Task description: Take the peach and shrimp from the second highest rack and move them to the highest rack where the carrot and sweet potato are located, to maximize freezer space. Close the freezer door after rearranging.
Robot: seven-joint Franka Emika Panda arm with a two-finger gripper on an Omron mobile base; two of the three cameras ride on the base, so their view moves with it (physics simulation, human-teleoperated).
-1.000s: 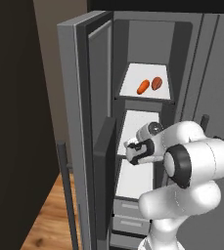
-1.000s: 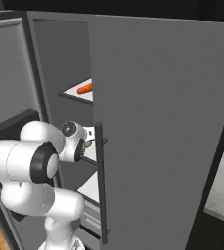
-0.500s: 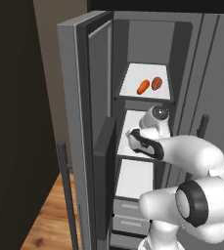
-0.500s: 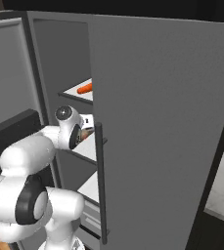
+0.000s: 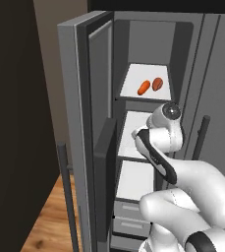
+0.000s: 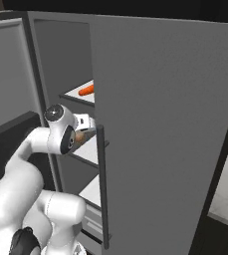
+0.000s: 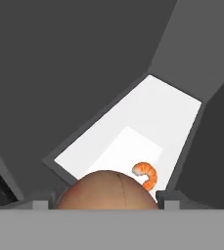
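Russet-pink peach (image 7: 108, 189) clasped wide between the jaws of the gripper (image 7: 108, 205), low centre of the hand view, seemingly ready for lifting to the highest rack.
Dark finger tips (image 7: 41, 201) hugging a round, smooth, faintly creased fruit, probably firm yet slippery: hold an even squeeze, back out level, rise clear of the shelf lip, set down beside the vegetables, not on them. Just beyond, right of centre: curled glossy orange shrimp (image 7: 146, 176) lying on the flat white second rack (image 7: 172, 112). Upper middle of the left base view: tapered carrot (image 5: 143, 87) and stubby reddish sweet potato (image 5: 157, 84) side by side on the matte white highest rack (image 5: 131, 78). Plain grey freezer door (image 5: 84, 123) open at left.
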